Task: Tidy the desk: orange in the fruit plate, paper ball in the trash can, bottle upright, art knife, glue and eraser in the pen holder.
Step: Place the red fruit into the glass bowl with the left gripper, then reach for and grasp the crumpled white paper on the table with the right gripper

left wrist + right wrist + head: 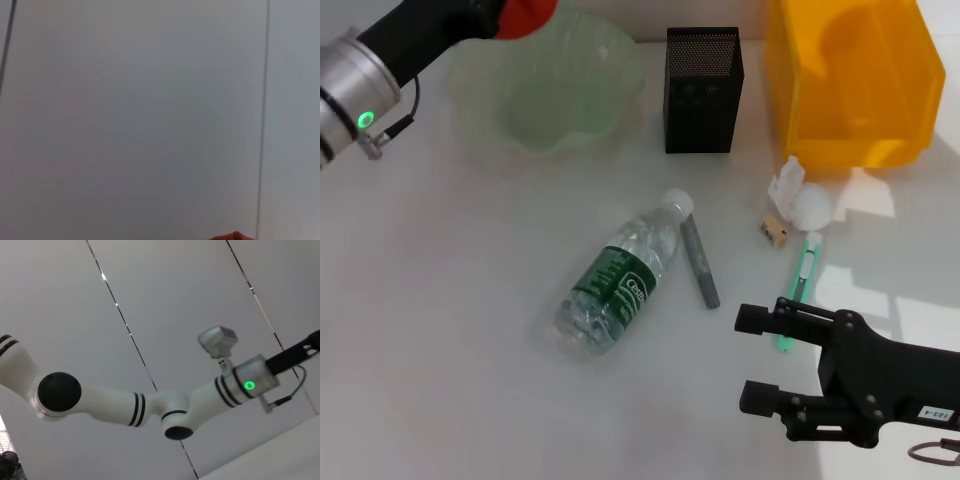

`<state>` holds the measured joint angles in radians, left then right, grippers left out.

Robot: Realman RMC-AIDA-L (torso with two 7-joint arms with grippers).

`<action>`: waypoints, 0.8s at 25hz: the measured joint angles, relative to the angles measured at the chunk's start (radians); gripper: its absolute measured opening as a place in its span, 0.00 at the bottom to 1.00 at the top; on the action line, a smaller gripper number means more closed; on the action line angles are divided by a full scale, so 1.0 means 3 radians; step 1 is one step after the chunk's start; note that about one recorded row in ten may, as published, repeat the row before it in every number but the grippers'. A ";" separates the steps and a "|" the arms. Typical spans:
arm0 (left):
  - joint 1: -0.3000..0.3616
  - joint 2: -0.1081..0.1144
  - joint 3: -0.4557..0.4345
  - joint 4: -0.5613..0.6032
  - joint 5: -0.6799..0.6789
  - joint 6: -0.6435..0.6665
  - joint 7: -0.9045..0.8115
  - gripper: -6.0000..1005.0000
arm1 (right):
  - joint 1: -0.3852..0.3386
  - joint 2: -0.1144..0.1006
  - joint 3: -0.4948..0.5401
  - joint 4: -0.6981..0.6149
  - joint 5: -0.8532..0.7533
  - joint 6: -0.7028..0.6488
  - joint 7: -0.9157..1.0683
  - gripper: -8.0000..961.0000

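My left gripper (pixel 506 12) is at the far left, over the back rim of the pale green fruit plate (pixel 556 125), shut on the orange (pixel 532 12). A sliver of the orange (pixel 233 236) also shows in the left wrist view. The clear bottle (pixel 620 285) with a green label lies on its side mid-table. Beside its cap lies the grey glue stick (pixel 699 262). The green art knife (pixel 800 288), the eraser (pixel 773 230) and the white paper ball (pixel 810 205) lie to the right. My right gripper (pixel 758 356) rests open at the near right, close to the knife's end.
A black mesh pen holder (pixel 704 90) stands at the back centre. To its right stands a yellow trash can (pixel 850 80). In the right wrist view, the left arm (pixel 220 390) shows against a wall.
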<state>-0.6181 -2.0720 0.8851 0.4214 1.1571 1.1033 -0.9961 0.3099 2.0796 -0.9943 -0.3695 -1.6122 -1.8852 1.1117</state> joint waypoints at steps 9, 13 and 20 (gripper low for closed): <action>-0.0429 -0.0026 0.0063 -0.0220 -0.0010 -0.0903 -0.0059 0.32 | 0.0096 0.0007 0.0006 0.0240 0.0006 0.0002 -0.0122 0.86; -0.0419 -0.0027 0.0065 -0.0199 -0.0015 -0.0851 -0.0101 0.47 | 0.0104 0.0010 0.0013 0.0290 0.0006 0.0006 -0.0174 0.86; -0.0251 0.0025 0.0104 -0.0096 -0.0038 -0.0066 -0.0458 0.77 | 0.0139 0.0012 0.0041 0.0311 0.0050 0.0030 -0.0176 0.86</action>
<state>-0.6935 -2.0646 0.9163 0.3926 1.1458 1.0835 -1.1336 0.3516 2.0831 -0.9820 -0.2760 -1.5973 -1.8762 1.0590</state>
